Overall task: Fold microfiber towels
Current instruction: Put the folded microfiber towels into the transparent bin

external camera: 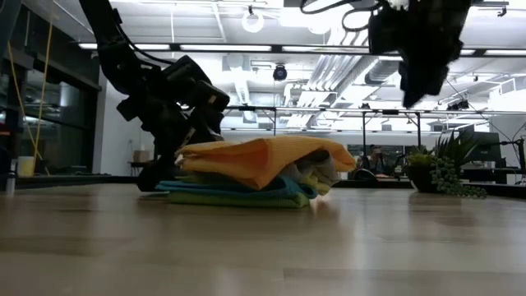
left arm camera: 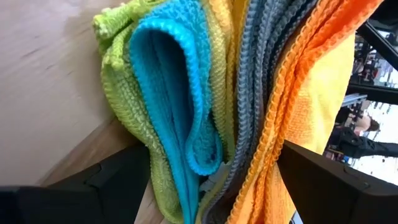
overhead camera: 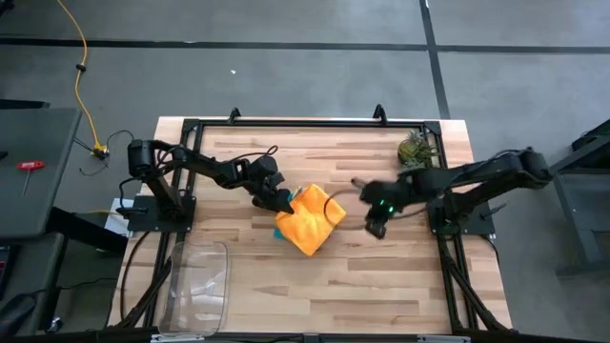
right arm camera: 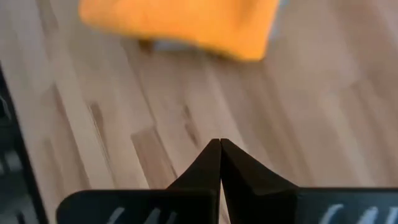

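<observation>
The microfiber towels lie in one stack mid-table, orange on top, resting on the lime green and teal layers at the bottom. My left gripper is open at the stack's left edge. The left wrist view shows the lime green, teal, yellow, grey and orange edges between its two fingers. My right gripper is shut with nothing between its fingers. It hangs above the bare wood to the right of the stack, its tips pointing down. My left gripper comes at the stack slanting down from the table's left, with one finger beside the lime green edge and the other beside the orange edge. I cannot tell whether the fingers touch the cloth.
A clear plastic tray lies at the near left of the table. A small spiky green plant stands at the far right corner. Bare wood lies in front of the stack and to its right.
</observation>
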`<move>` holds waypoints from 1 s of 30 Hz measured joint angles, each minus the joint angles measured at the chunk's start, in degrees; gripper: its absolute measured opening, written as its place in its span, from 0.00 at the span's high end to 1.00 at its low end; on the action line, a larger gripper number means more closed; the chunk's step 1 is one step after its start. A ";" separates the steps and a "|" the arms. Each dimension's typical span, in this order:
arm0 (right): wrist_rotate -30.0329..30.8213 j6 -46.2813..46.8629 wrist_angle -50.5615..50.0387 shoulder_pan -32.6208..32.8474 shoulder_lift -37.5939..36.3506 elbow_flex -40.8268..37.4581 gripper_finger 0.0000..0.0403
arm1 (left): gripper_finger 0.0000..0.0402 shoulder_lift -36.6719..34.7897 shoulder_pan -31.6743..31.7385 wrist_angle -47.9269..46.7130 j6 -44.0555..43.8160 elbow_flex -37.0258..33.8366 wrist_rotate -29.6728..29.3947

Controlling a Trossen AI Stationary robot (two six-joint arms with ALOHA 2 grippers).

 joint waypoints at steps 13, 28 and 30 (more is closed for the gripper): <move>6.90 -6.81 28.08 5.68 24.70 -0.02 1.00 | 0.19 0.00 -1.03 1.30 -1.66 0.00 5.67; 13.28 -8.15 34.47 3.89 26.89 -0.04 1.00 | 0.19 0.00 -10.35 7.45 -7.43 0.00 -8.15; 12.21 -8.84 34.93 3.48 27.90 -0.04 1.00 | 0.19 -0.02 -11.30 9.49 -9.05 0.00 -10.74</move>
